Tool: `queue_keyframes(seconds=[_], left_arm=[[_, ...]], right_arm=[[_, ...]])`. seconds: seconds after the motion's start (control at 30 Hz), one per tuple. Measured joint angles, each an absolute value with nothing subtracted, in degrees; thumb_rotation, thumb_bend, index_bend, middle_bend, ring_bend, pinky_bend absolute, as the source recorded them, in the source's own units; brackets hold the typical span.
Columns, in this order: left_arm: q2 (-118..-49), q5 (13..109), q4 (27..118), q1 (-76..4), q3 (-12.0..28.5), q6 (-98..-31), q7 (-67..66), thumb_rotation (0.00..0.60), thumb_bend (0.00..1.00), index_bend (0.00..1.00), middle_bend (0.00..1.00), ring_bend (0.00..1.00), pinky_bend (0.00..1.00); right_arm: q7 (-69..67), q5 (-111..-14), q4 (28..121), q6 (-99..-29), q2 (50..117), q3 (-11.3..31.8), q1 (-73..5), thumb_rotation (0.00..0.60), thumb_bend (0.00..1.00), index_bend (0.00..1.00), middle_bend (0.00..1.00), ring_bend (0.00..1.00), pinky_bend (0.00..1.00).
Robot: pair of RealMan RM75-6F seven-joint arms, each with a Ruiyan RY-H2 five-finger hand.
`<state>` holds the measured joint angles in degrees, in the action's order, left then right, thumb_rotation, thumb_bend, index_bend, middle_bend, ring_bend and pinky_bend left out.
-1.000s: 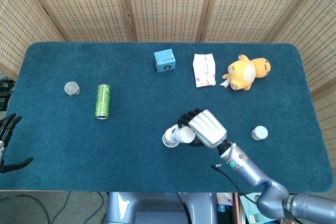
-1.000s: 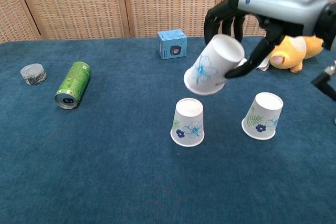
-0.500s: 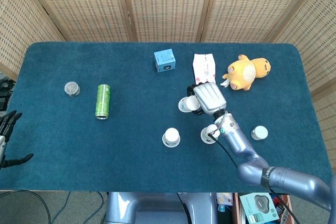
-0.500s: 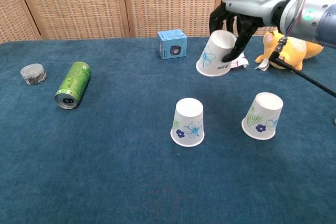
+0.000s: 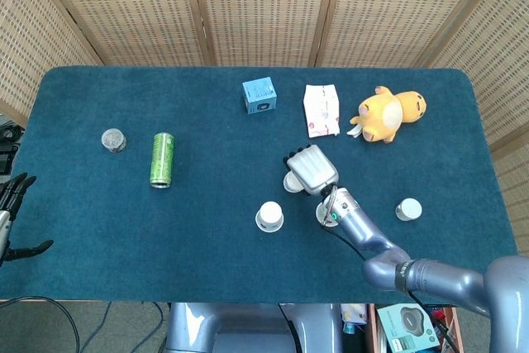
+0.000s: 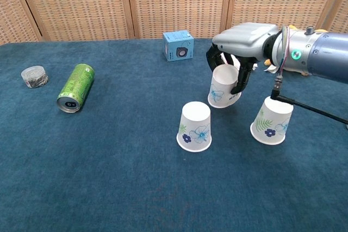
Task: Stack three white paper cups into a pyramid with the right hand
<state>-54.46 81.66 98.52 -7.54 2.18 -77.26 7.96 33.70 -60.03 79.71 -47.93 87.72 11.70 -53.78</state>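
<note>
The right hand (image 6: 239, 52) grips a white paper cup with a blue flower print (image 6: 223, 86), mouth down and slightly tilted, its dark fingers (image 6: 242, 78) wrapped around the upper wall. The held cup sits behind and between the two others; whether its rim touches the cloth I cannot tell. In the head view the hand's grey back (image 5: 312, 169) covers most of that cup.

Two more cups stand upside down on the blue tablecloth (image 6: 109, 177): the left cup (image 6: 196, 126), printed with blue flowers, and the right cup (image 6: 272, 119), printed with green leaves. They are apart from each other, and neither touches the held cup.

The left hand (image 5: 11, 214) shows only at the table's left edge in the head view, fingers spread, holding nothing.

A green drink can (image 6: 76, 87) lies on its side at the left, with a small round tin (image 6: 34, 76) beside it. Along the far side sit a light-blue box (image 6: 178, 45), a white packet (image 5: 321, 110) and a yellow plush toy (image 5: 388, 113).
</note>
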Motion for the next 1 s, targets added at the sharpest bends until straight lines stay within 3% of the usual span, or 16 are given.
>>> queue_keyframes(seconds=[1.0], left_arm=[[-54.2,82.3,98.9,-7.7,1.8,-76.9,8.1,0.600,0.06,0.00,0.00,0.00,0.00]], right_arm=[[41.5,-61.5,89.9,-47.2,83.0,4.0,-54.7,0.600,0.30,0.51,0.55,0.49,0.53]])
